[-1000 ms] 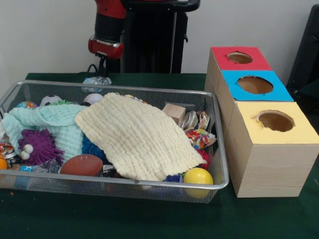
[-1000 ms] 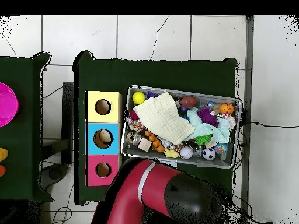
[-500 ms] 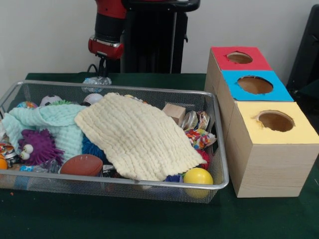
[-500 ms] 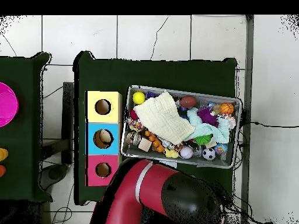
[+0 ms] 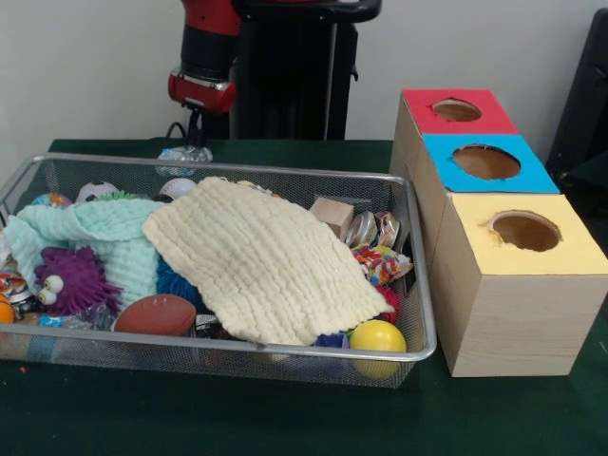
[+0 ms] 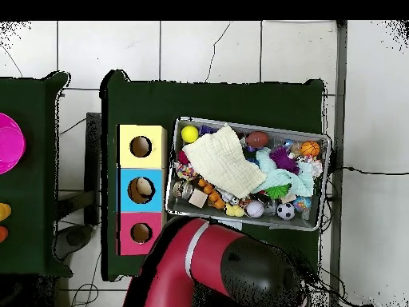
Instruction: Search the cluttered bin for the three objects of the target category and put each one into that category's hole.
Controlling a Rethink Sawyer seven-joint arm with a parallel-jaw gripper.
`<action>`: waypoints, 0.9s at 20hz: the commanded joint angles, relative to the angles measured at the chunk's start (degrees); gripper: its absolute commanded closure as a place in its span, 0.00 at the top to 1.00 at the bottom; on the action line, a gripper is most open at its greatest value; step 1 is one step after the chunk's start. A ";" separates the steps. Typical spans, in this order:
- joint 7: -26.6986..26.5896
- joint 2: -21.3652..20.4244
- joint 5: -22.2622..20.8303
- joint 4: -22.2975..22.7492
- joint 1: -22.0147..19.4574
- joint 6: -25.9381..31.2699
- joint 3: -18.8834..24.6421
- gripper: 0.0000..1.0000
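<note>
A wire mesh bin [image 5: 418,285] [image 6: 323,180] holds a jumble of toys. A pale yellow cloth [image 5: 261,261] [image 6: 224,162] covers its middle and a mint cloth [image 5: 109,233] [image 6: 279,177] lies beside it. Around them show a purple spiky toy [image 5: 71,280], a brown football [image 5: 157,313], a yellow ball [image 5: 377,337] [image 6: 189,133], a wooden block [image 5: 332,214] and a small soccer ball [image 6: 285,211]. Beside the bin stands a row of boxes with red [image 5: 456,110], blue [image 5: 486,161] and yellow [image 5: 524,231] holes. My gripper [image 5: 195,128] hangs behind the bin's far rim, apart from the toys.
The red and black arm [image 6: 224,272] covers the table edge below the bin in the overhead view. Something pale lies inside the blue box's hole [image 6: 141,189]. A clear plastic item [image 5: 185,154] sits on the green table behind the bin.
The arm's upper part has shifted slightly in the overhead view. The bin's contents and the boxes have not moved.
</note>
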 commanded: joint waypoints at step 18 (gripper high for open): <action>1.91 3.27 3.29 -16.72 -4.98 12.22 8.25 1.00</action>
